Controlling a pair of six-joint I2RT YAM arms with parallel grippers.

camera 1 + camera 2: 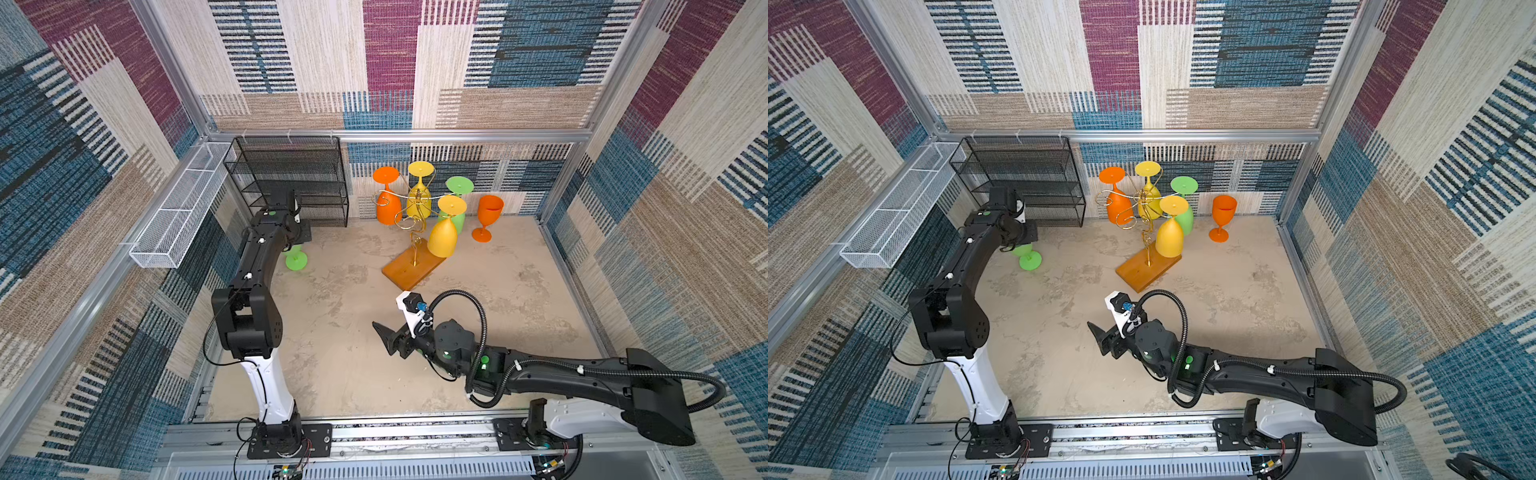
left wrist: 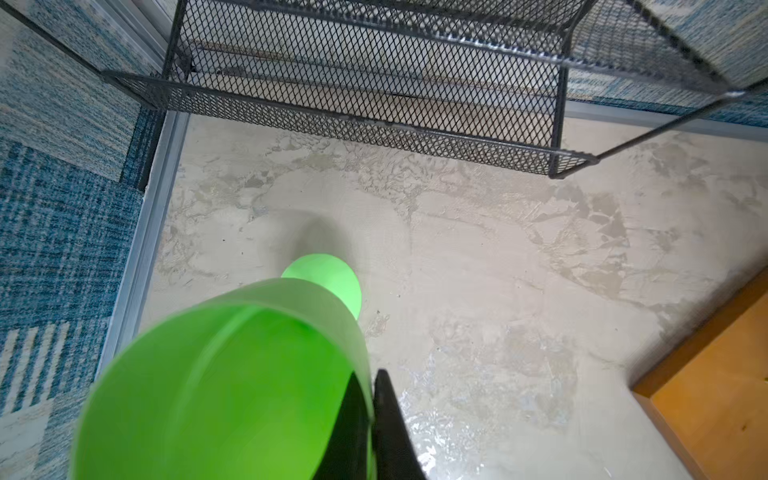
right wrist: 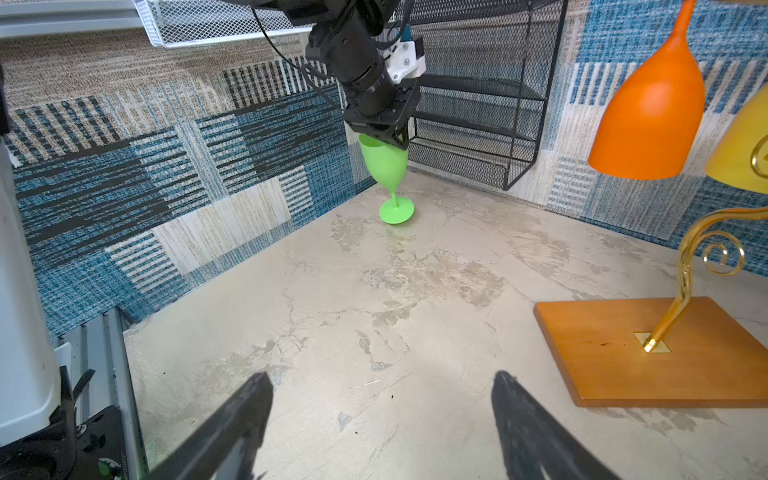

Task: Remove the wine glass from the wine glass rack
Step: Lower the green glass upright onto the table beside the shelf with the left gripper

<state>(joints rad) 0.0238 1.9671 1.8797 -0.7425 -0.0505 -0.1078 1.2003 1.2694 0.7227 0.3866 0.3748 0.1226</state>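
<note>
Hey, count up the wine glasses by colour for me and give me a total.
Orange: 2, hanging orange glass, standing orange glass on the table.
Yellow: 2, back yellow glass, front yellow glass, both hanging on the rack.
Green: 2, hanging green glass, held green glass in the left gripper.
Total: 6

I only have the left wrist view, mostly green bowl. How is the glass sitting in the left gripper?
Observer: In the right wrist view the left gripper pinches the green wine glass by its rim, tilted, foot down near the table.
Operator: What hangs on the rack?
Observer: Four upside down on the wine glass rack: orange glass, back yellow glass, hung green glass, front yellow glass.
Operator: Right arm?
Observer: The right gripper is open, empty, apart from the rack.
</note>
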